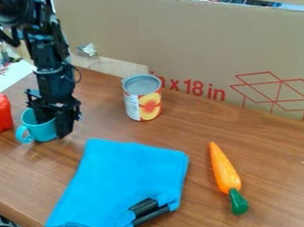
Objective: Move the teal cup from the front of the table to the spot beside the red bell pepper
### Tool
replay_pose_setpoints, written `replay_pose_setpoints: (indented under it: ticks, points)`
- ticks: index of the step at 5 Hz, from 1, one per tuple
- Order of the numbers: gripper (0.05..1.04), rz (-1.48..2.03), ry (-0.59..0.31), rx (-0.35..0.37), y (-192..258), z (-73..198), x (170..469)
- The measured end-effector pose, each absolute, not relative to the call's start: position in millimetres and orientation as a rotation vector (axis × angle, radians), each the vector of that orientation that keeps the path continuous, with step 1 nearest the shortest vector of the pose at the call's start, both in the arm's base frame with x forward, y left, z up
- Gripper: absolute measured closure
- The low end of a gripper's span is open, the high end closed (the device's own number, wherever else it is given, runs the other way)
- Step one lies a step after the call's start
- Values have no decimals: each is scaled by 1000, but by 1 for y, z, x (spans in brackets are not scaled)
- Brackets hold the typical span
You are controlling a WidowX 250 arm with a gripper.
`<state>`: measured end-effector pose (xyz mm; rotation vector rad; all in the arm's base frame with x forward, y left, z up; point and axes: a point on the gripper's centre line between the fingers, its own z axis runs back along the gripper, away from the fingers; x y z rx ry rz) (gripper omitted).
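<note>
Apparently for purchase (one finger inside), the gripper (55, 127) clenches the turquoise cup (43, 131) by its wall at three o'clock, blue cloth (122, 176) at five.

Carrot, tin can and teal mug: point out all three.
Carrot (224, 171), camera view, on the orange body above its green end.
Tin can (143, 105), camera view, on the label around its side.
Teal mug (44, 132), camera view, on the outer wall right of the handle.

Matt blue cloth (123, 183), glossy orange carrot (224, 171), smooth wood-look table (199, 127)
</note>
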<state>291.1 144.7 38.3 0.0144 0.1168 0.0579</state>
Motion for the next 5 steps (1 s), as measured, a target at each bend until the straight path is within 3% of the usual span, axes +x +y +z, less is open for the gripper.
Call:
replay_pose_setpoints:
  ticks: [1,2,3,4,5]
  points:
    - [134,37,34,49,136,71,299]
    - [75,-12,6,104,117,97,298]
    - [80,-47,-19,76,81,120,285]
    - [81,-147,-44,7,32,130,278]
    - [83,-262,-24,-13,-16,135,280]
